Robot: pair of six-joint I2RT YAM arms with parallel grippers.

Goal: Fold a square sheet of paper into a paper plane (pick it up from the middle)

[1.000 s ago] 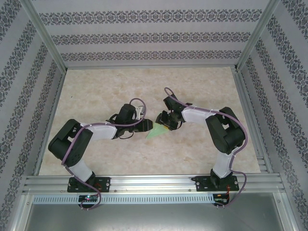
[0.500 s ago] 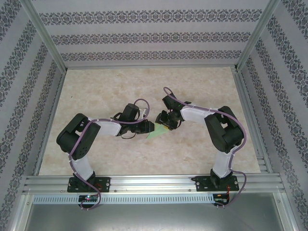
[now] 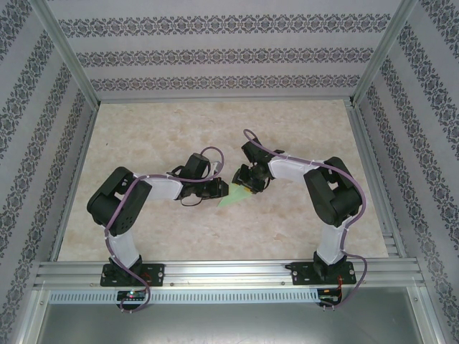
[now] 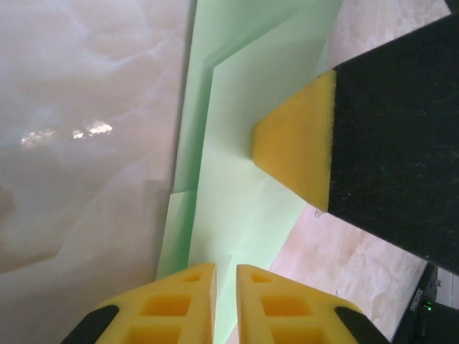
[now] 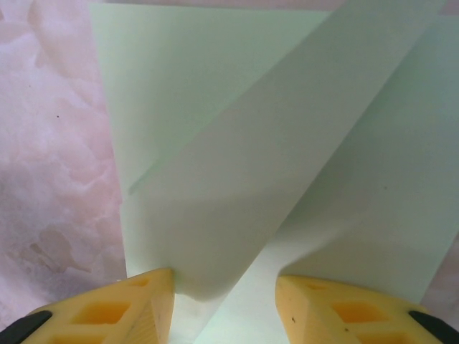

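Note:
The square sheet of paper (image 3: 231, 198), pale green and folded into a narrow pointed shape with layered flaps, lies flat mid-table between both grippers. My left gripper (image 3: 221, 189) points down at its left end. In the left wrist view its yellow fingertips (image 4: 226, 301) stand only a thin slit apart, with the paper (image 4: 237, 179) and a crease line showing in the slit. My right gripper (image 3: 244, 187) is open over the right end. Its fingertips (image 5: 224, 308) straddle a raised flap of the paper (image 5: 237, 158). One right pad (image 4: 294, 143) presses on the sheet.
The marble-patterned table (image 3: 215, 129) is bare around the paper. Aluminium frame rails (image 3: 215, 271) run along the near edge, and patterned walls close in the left, right and back sides.
The left arm has drawn its elbow in and slid its gripper slightly toward the paper, with its jaws narrowing to a slit. The right arm and the paper have barely moved.

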